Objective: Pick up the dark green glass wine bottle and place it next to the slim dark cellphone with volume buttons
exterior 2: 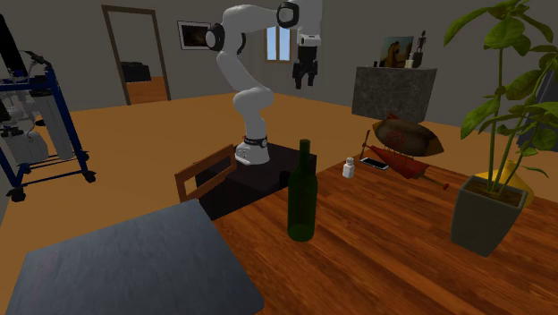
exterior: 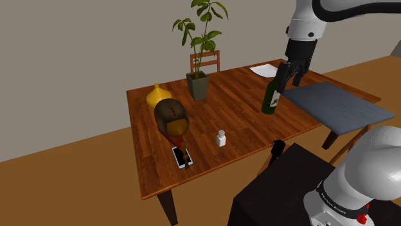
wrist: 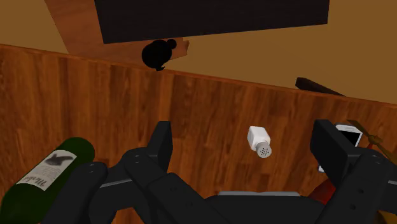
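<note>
gripper (exterior: 288, 76): fingers apart, empty, high over the table (exterior: 244, 112)
wine bottle (exterior: 272, 95): dark green, upright, long axis vertical
key relation: bottle at 7 o'clock below the gripper in shoulder view; wrist view puts it outside the finger gap
cellphone (exterior: 181, 157): 8 o'clock from bottle, well apart
judged next: centre over neck, descend
counts: one bottle, one cellphone, one white shaker (exterior: 221, 138)
</note>
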